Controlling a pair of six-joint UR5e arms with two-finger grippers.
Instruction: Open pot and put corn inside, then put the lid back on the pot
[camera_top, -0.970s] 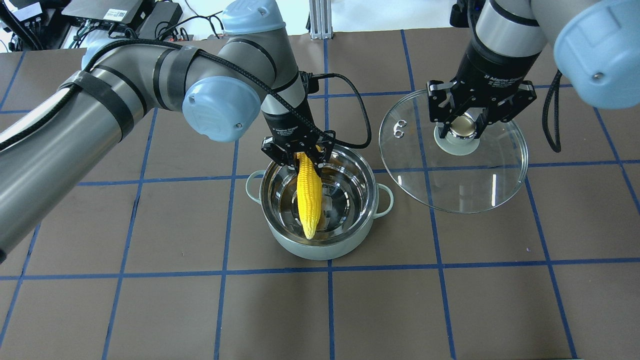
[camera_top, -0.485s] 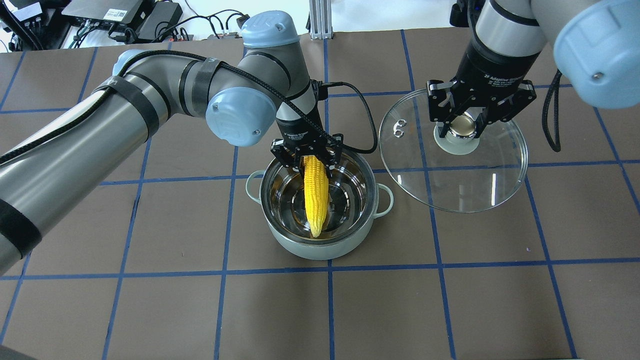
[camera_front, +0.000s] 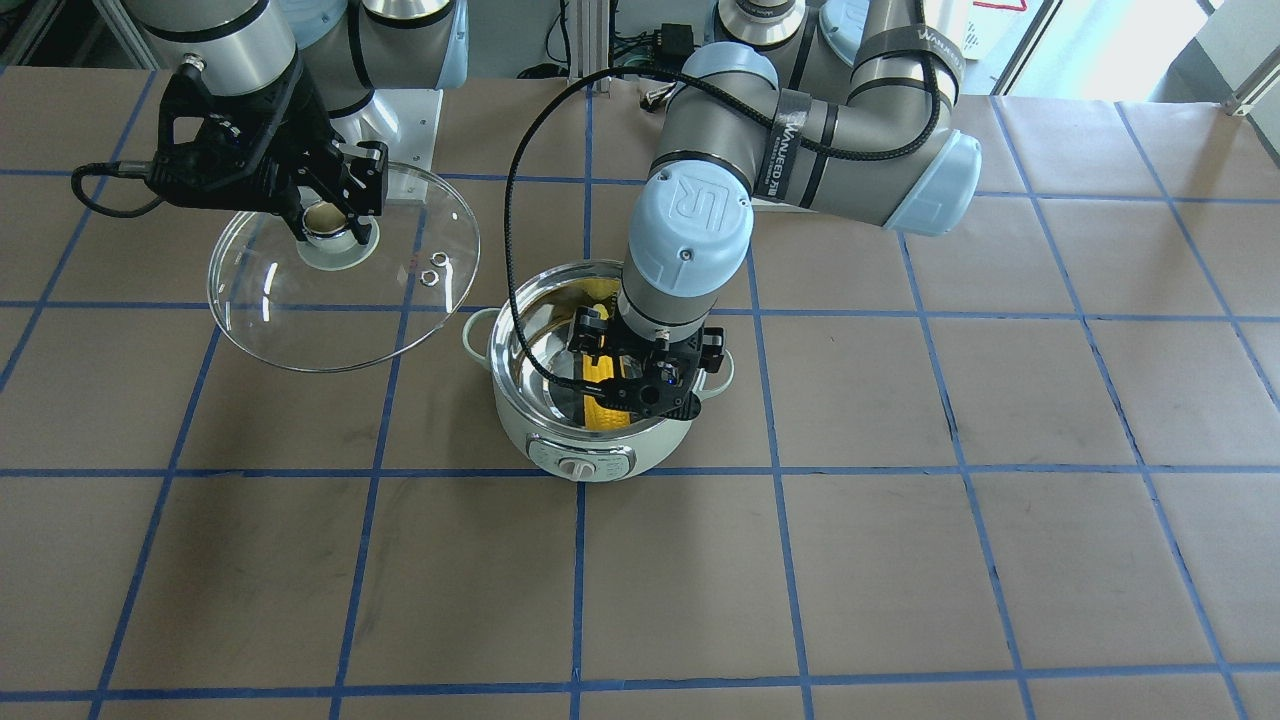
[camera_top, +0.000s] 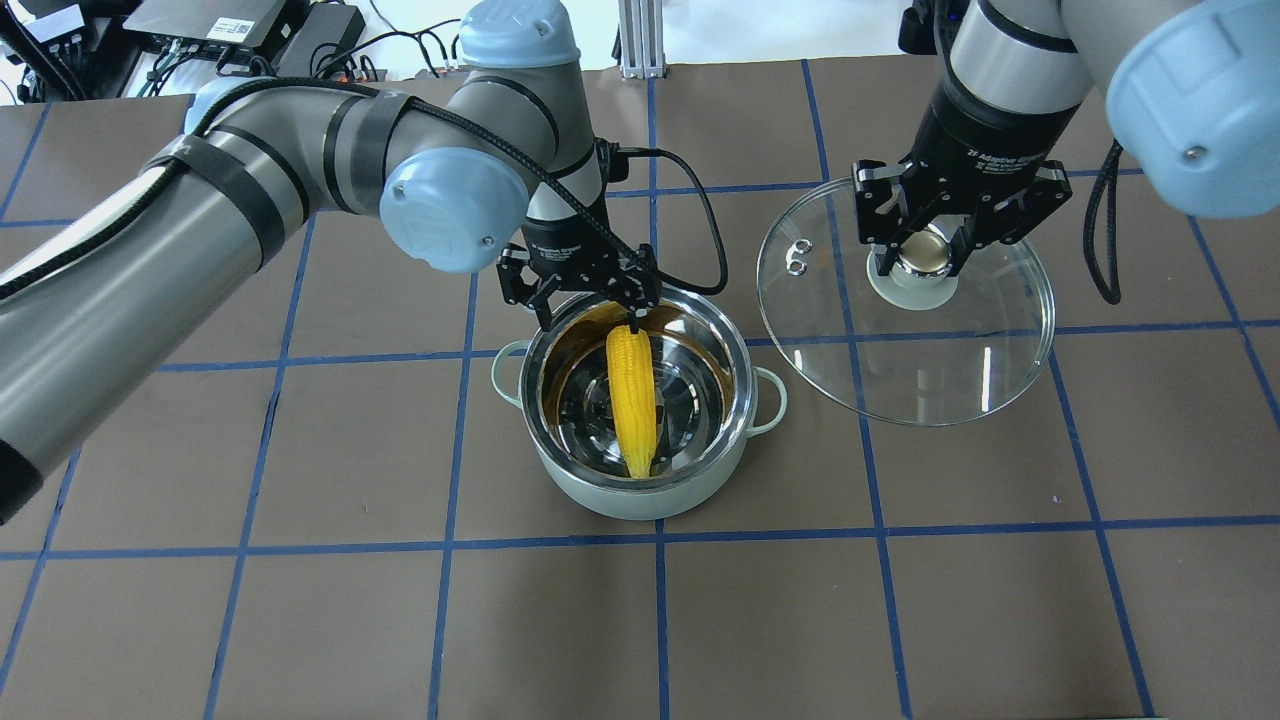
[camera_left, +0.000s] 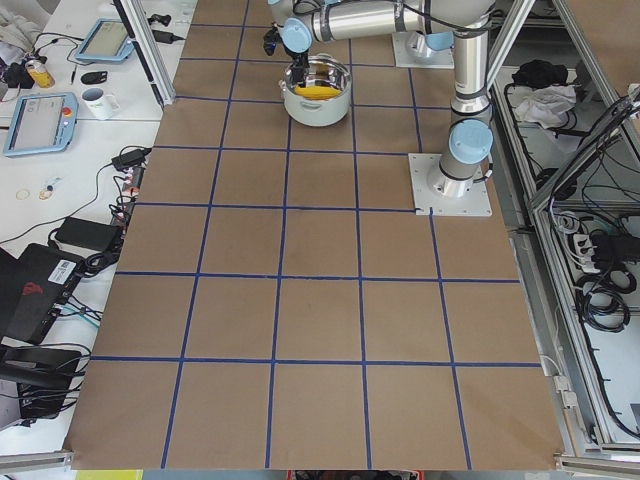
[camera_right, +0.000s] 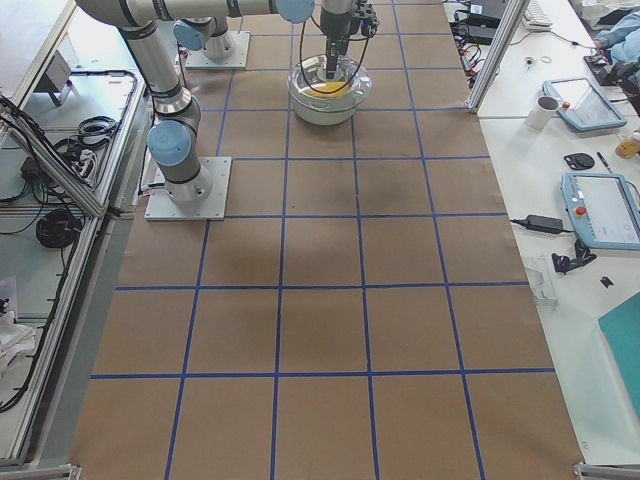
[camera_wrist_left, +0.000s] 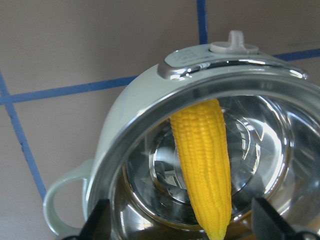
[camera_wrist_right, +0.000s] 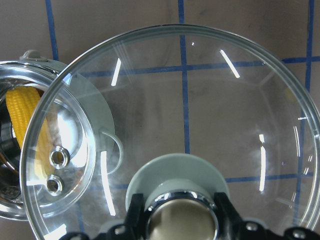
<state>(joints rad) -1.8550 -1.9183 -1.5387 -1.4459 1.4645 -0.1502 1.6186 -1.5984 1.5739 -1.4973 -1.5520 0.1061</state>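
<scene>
Overhead exterior view puts the pot (camera_top: 610, 497) at centre frame on the surface (camera_top: 300, 610), lid off, with the corn (camera_top: 633, 400) lying inside. The corn's blunt end sits just below the left gripper (camera_top: 590, 318), whose jaws stand wide and clear of it. At upper right the right gripper (camera_top: 921, 262) clamps the lid (camera_top: 930, 372) by its knob (camera_top: 925, 257), half hidden behind the fingers, while in the front-facing view the left arm (camera_front: 690, 230) covers most of the corn.

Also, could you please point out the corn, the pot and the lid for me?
corn (camera_top: 633, 400), overhead view, middle of the cob.
pot (camera_top: 610, 500), overhead view, near outer wall.
lid (camera_top: 930, 365), overhead view, clear glass of the near half.
</scene>
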